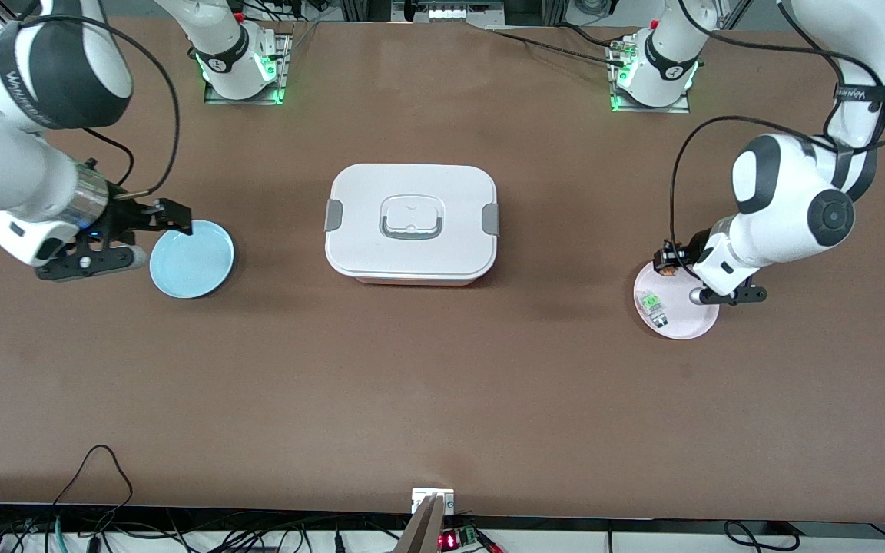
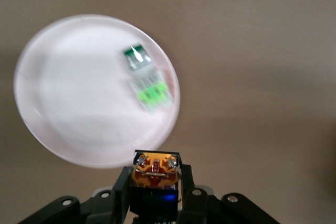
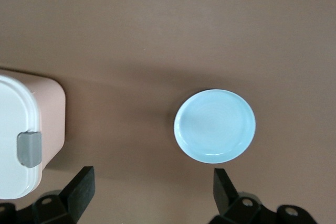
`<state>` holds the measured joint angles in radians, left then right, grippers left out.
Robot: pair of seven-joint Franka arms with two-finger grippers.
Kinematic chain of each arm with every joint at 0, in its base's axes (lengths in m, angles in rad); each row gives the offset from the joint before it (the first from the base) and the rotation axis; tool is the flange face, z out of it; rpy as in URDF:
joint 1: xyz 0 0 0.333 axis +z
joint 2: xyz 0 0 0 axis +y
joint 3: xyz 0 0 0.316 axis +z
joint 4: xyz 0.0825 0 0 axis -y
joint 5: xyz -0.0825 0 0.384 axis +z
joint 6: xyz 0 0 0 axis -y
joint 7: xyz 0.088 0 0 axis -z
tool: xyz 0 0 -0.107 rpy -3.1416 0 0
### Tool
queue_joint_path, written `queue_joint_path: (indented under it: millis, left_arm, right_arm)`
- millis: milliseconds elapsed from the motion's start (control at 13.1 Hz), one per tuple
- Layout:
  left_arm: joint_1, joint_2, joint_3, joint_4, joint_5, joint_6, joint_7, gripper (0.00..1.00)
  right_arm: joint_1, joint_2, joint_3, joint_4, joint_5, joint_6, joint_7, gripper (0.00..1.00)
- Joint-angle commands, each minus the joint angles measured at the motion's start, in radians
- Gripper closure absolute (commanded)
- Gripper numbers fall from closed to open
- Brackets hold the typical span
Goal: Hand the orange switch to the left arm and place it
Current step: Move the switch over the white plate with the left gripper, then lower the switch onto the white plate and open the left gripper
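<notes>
My left pincer (image 1: 668,259) is clamped on a small orange part, wrist bent low; my right pincer (image 1: 157,230) hangs raised, fingers spread wide.

Two white robot arms: the left arm (image 1: 788,200) and the right arm (image 1: 20,146), each with rounded glossy shells and black bands at the joints. Dark grey caps cover the joint ends; one band carries small white lettering. Black cables loop along each arm from upper link to wrist. A bright metal ring sits at the right wrist. Each base mounts on a metal plate at the tabletop's edge and glows green. Each end effector is black with visible screw holes.
</notes>
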<state>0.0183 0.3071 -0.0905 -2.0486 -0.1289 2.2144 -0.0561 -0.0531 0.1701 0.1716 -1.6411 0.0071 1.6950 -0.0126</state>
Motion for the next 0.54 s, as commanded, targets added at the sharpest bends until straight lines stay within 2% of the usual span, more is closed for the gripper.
queue_joint_path:
  millis: [0,153,306,459]
  left_arm:
    - [-0.009,0.067,0.024,0.008,0.087,0.097,0.019,1.00]
    - [-0.009,0.119,0.047,0.008,0.101,0.167,0.019,1.00]
    - [-0.012,0.179,0.072,0.010,0.101,0.266,0.021,1.00]
    - [-0.012,0.204,0.080,0.010,0.101,0.300,0.022,1.00]
  right_arm:
    - [-0.004,-0.075,-0.011,0.000,-0.012,-0.021,0.063,0.00]
    - [-0.005,-0.107,-0.012,-0.012,-0.018,-0.023,0.163,0.00]
    - [-0.005,-0.152,-0.012,-0.038,-0.018,-0.006,0.166,0.00]
    - [-0.007,-0.173,-0.014,-0.068,-0.016,0.020,0.154,0.00]
